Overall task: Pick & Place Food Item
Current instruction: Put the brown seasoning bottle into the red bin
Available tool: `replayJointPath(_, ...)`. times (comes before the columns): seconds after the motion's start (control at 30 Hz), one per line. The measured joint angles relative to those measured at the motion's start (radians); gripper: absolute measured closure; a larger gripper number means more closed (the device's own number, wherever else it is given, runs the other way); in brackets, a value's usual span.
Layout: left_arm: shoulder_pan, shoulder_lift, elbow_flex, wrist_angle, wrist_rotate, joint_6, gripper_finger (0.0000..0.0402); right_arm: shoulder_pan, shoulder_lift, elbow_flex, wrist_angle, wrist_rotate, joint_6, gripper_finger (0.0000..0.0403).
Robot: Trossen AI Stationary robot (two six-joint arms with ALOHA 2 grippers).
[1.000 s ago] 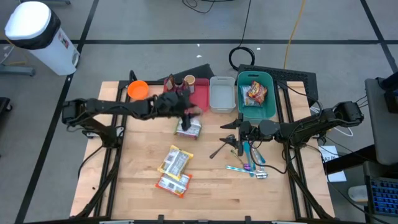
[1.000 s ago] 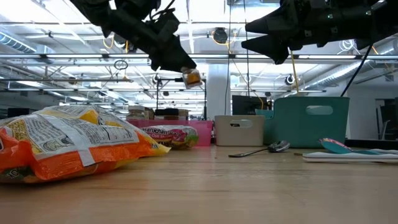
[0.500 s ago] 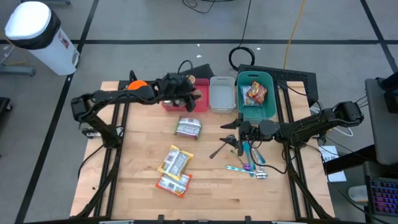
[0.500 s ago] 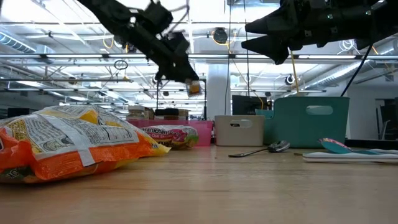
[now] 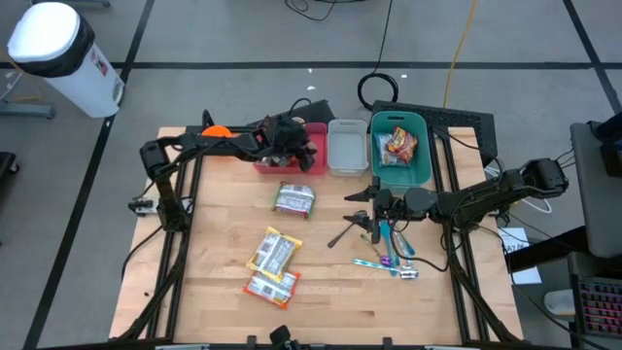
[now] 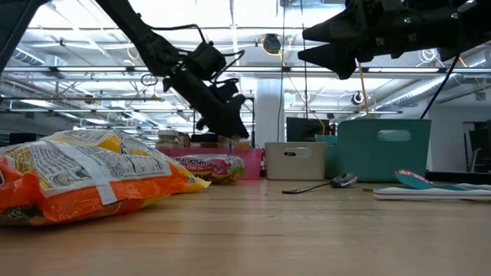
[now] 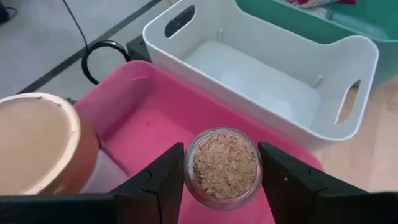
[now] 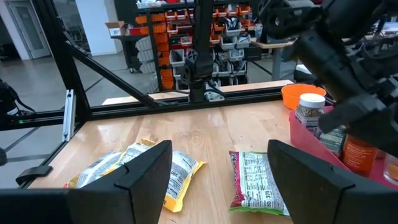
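Two dark, slim jointed arms are seen, each ended by a black two-finger tool: left tool (image 5: 292, 146), right tool (image 5: 363, 220). Thin black cables are looped along the left arm's links.

high: overhead | low: tabletop level | both share pink bin (image 5: 292, 157)

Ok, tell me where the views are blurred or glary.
Low view: the near noodle packet is soft, and ceiling lights glare behind the arms. Left wrist view: the jar is sharp, the lid beside it blurred. High view: even light.
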Motion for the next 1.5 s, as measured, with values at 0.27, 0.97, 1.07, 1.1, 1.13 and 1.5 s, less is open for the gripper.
replayJointPath(0.27,-0.009,0.034,0.002,0.003,-0.011,0.006,0.0219,0.000,0.000,0.000,0.000,0.000,0.000,0.0147)
replayJointPath(0.97,-0.044,0.016,0.216,-0.309,-0.080,-0.023,0.0220,0.000,0.000,0.000,0.000,0.000,-0.004,0.0147)
replayJointPath(1.07,-0.052,0.017,0.247,-0.326,-0.081,-0.019,0.0219,0.000,0.000,0.000,-0.001,0.000,-0.004,0.0147)
replayJointPath(1.1,-0.054,0.018,0.252,-0.322,-0.081,-0.018,0.0217,0.000,0.000,0.000,-0.001,0.000,-0.004,0.0147)
replayJointPath(1.13,-0.055,0.017,0.252,-0.315,-0.084,-0.018,0.0215,0.000,0.000,0.000,-0.001,-0.001,-0.004,0.0147)
replayJointPath(1.5,-0.050,0.017,0.177,-0.234,-0.131,-0.067,0.0219,0.000,0.000,0.000,0.000,-0.001,-0.004,0.0147)
